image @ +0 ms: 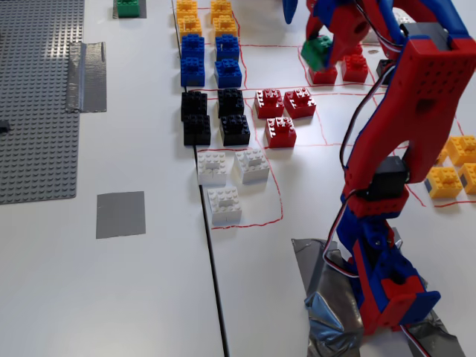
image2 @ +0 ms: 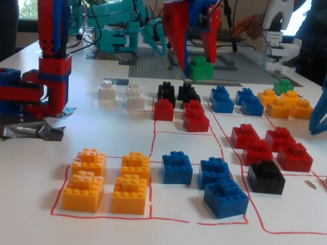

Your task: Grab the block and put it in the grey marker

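Note:
My gripper point(image: 325, 46) is shut on the green block point(image: 317, 53) and holds it in the air over the red bricks at the top right of a fixed view. In another fixed view the block point(image2: 202, 69) hangs between the red fingers of the gripper point(image2: 198, 62), above the black bricks. The grey marker point(image: 120, 214) is a flat matte square on the white table, far to the left of the gripper and left of the white bricks. From the other side it shows as a thin grey patch point(image2: 114, 81) behind the white bricks.
Rows of orange, blue, black point(image: 214, 115), white point(image: 230, 175) and red point(image: 282, 111) bricks lie between gripper and marker. A grey baseplate point(image: 37, 104) with a shiny tape strip point(image: 88, 76) is at left. A second green brick point(image: 128, 7) sits at the top. Another arm's blue gripper point(image2: 319, 115) is at right.

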`<control>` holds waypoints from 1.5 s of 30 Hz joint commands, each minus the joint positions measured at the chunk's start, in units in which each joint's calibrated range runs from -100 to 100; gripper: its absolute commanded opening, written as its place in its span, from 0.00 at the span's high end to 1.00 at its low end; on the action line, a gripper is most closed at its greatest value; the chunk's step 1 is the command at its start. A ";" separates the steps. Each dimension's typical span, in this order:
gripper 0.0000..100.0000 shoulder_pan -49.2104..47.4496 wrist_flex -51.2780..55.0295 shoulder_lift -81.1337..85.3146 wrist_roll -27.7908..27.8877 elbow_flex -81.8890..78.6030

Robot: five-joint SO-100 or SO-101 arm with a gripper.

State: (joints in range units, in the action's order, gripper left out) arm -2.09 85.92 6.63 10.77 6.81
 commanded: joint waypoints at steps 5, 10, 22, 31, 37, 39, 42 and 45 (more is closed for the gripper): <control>1.00 -11.65 5.96 5.74 -0.78 13.17; 1.00 -19.80 7.91 5.66 0.00 15.89; 1.00 -39.92 10.35 3.27 -0.54 16.26; 1.00 -49.34 9.45 -1.52 -1.71 9.99; 1.00 -53.26 5.88 -4.16 -2.10 4.90; 1.00 -54.05 4.58 -5.56 -2.10 4.45; 1.00 -54.34 2.39 -7.79 -1.81 3.63; 1.00 -54.15 0.69 -9.93 -1.66 2.82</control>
State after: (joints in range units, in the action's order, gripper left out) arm -55.73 87.86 -4.96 9.21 8.08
